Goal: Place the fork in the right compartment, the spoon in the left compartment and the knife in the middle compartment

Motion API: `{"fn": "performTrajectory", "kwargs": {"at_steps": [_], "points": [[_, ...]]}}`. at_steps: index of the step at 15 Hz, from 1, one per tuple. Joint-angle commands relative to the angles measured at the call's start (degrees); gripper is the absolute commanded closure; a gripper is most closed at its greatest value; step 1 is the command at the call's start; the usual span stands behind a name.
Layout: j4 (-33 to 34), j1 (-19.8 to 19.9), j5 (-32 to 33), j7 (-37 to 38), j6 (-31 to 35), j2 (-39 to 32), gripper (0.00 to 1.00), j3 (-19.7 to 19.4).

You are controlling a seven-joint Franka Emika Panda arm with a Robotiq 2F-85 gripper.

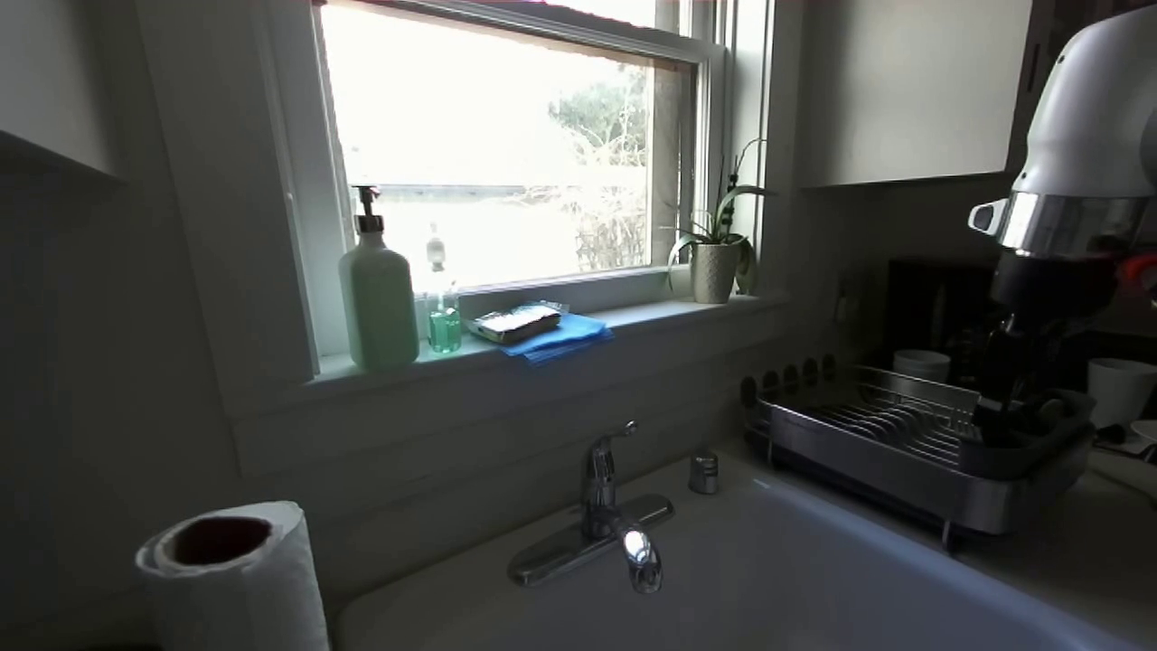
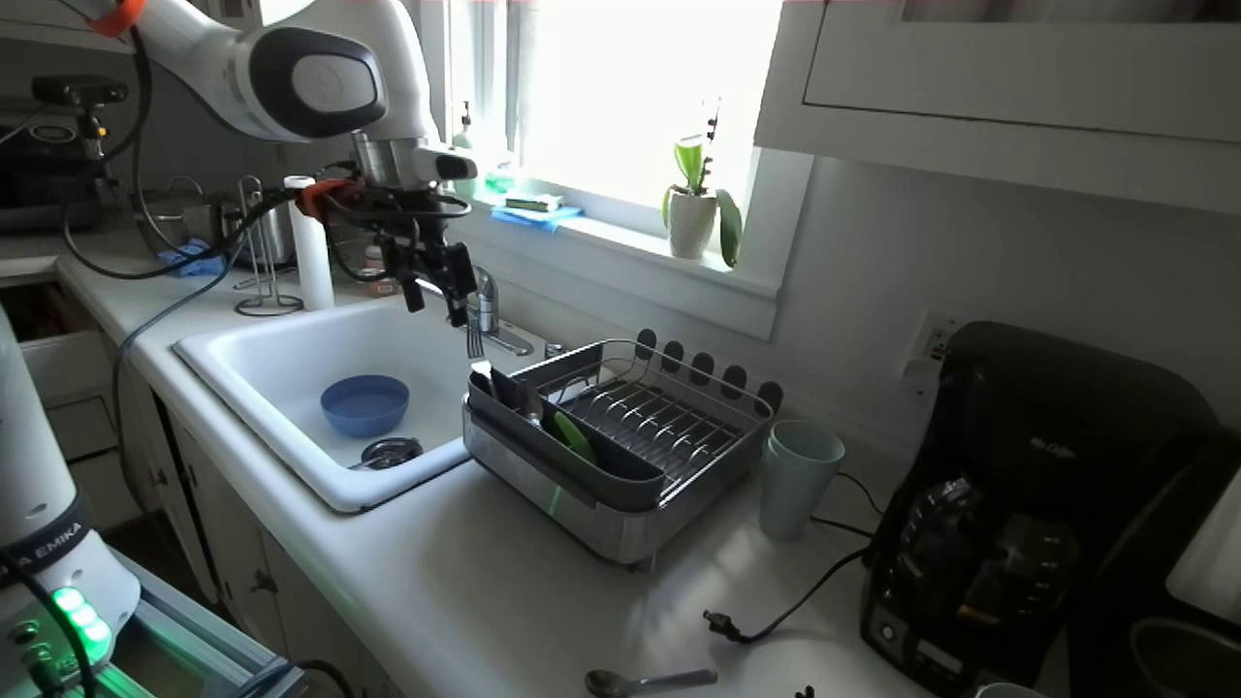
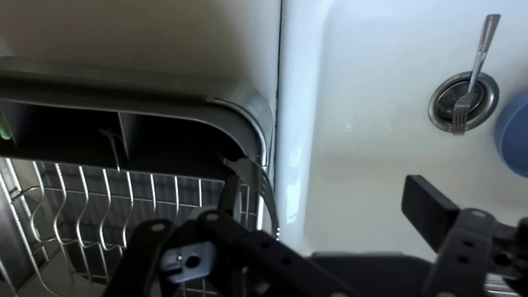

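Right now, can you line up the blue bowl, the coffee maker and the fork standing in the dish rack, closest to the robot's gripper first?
From the gripper, in an exterior view:
1. Fork: below it, at the sink end of the dish rack.
2. Blue bowl: lower down, in the sink.
3. Coffee maker: way past the dish rack's other end.

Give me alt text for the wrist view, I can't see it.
An open gripper hangs above a dish rack and a white sink. A fork stands in the end compartment of a caddy; a second fork lies across the drain near a partly visible blue bowl.
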State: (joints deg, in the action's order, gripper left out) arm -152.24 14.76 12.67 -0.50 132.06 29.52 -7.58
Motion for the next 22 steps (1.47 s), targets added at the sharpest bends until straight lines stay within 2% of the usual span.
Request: {"fn": "performTrajectory", "kwargs": {"at_steps": [1,4,5,6,16,18,22], "points": [[2.7,1.1,2.8,-0.5,1.8,-4.5,0.00,-0.6],[4.1,1.2,3.5,-0.7,2.2,-7.2,0.00,-1.2],[4.3,1.2,3.6,-0.7,2.3,-7.9,0.11,-1.4],[4.9,1.1,3.5,-0.9,2.2,-8.7,0.26,-1.6],[6.8,1.7,5.4,-1.5,1.4,-11.3,0.97,-3.5],[6.9,1.8,5.7,-1.7,1.2,-10.7,1.00,-3.7],[7.1,2.8,6.5,-2.5,-0.2,-7.9,0.99,-4.6]]}}
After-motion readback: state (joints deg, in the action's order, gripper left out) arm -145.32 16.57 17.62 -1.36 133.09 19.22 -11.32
